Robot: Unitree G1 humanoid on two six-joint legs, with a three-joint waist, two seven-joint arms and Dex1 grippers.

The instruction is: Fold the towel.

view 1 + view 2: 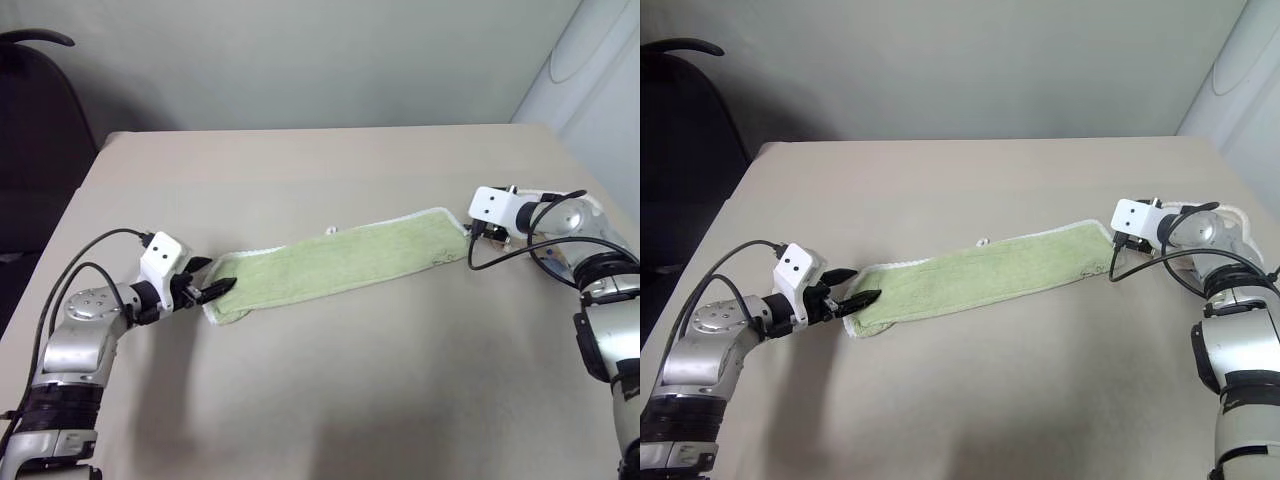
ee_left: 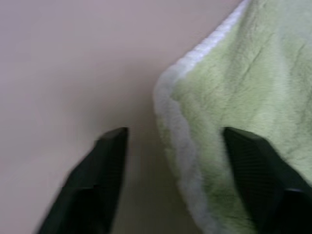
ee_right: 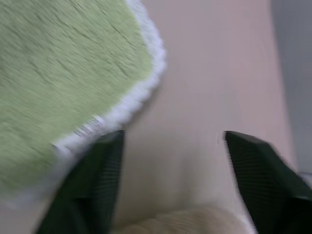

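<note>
**Operator:** Where the towel [image 1: 340,265] carries its tag [image 3: 89,127], can any writing be read?

**Technician:** No. The tag shows in the right wrist view as a small white label with faint grey marks at the white edging; the marks are too blurred to read. No brand is visible on either arm.

**Operator:** Location of the towel?

**Technician:** It lies flat on the beige counter [image 1: 330,400] as a long, narrow, light green strip, running from near the left tool [image 1: 212,284] up and across to just beside the right tool [image 3: 170,146]. A small white loop [image 1: 332,231] projects from its far long edge.

**Operator:** Left arm pose and tool state?

**Technician:** The forearm lies low over the counter, pointing toward the strip's near end. Its fingers [image 2: 105,170] are spread. One finger is over bare counter, the other over the terry corner. Nothing is pinched.

**Operator:** Right arm?

**Technician:** It is bent at the elbow, with the wrist aimed at the strip's far end. Its fingers [image 3: 100,175] are also spread, straddling bare counter beside the rounded corner of the towel, with one finger close to the tag. A beige cloth [image 3: 185,222] sits under the wrist.
</note>
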